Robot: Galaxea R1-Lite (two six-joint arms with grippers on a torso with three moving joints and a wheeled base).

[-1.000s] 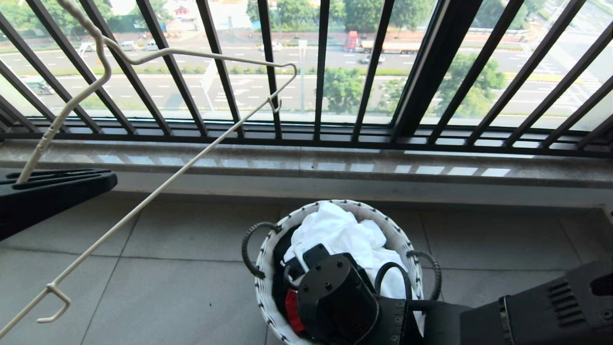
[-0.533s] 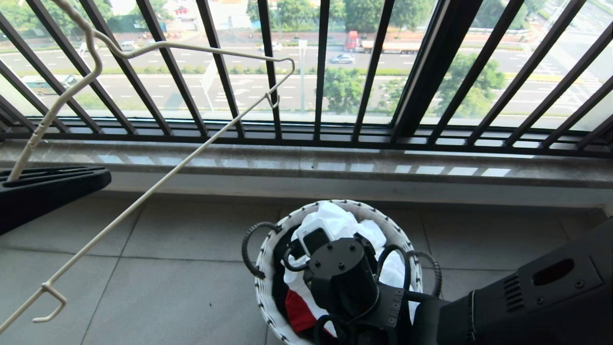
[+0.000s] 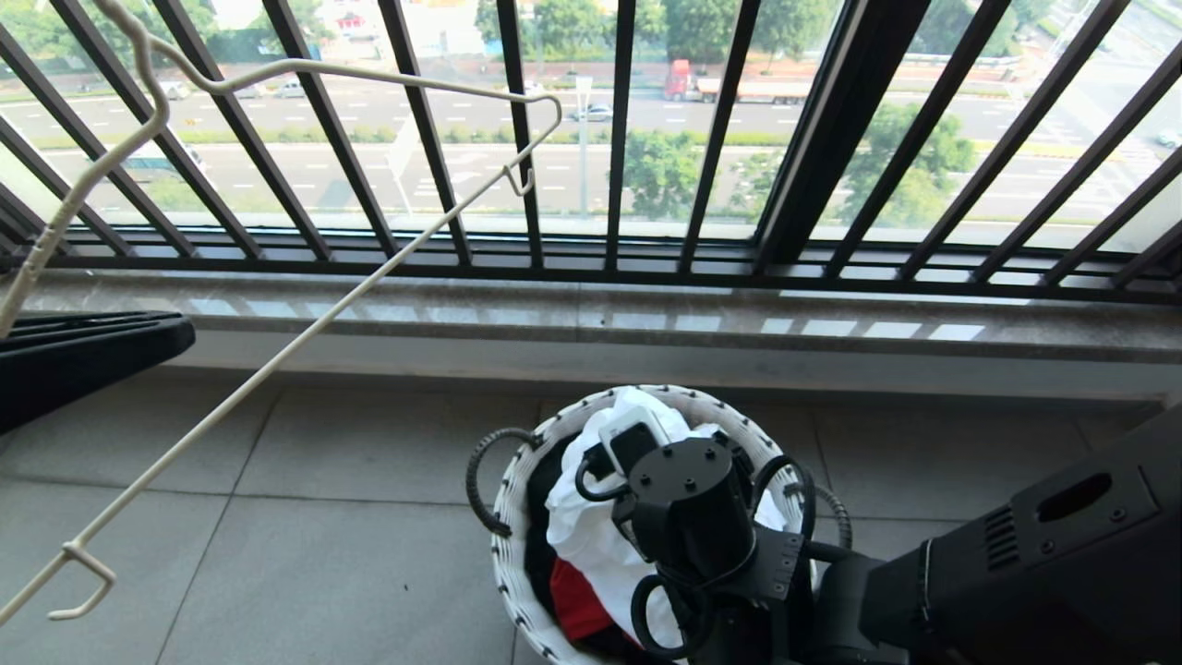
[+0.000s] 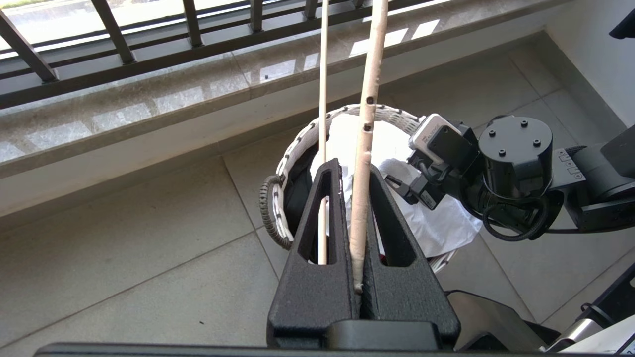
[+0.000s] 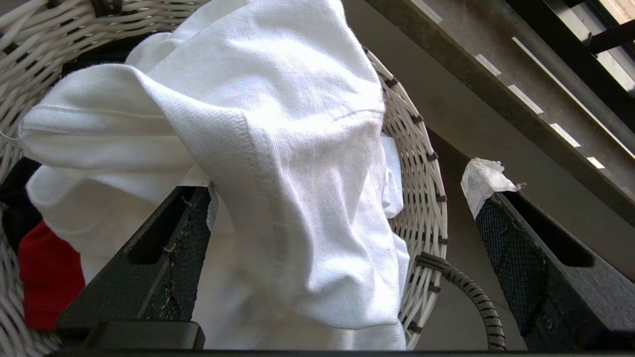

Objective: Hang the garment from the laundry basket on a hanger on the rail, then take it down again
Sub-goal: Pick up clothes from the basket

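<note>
Right gripper spread wide over the garment in the laundry basket — left gripper fingers clamp the hanger.

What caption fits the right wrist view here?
Right gripper, open, straddling a fold of the white T-shirt and the laundry basket rim, beside a red garment.

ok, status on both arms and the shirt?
Left end effector shut on hanger. Right end effector open over shirt in basket. Nothing blocking.
</note>
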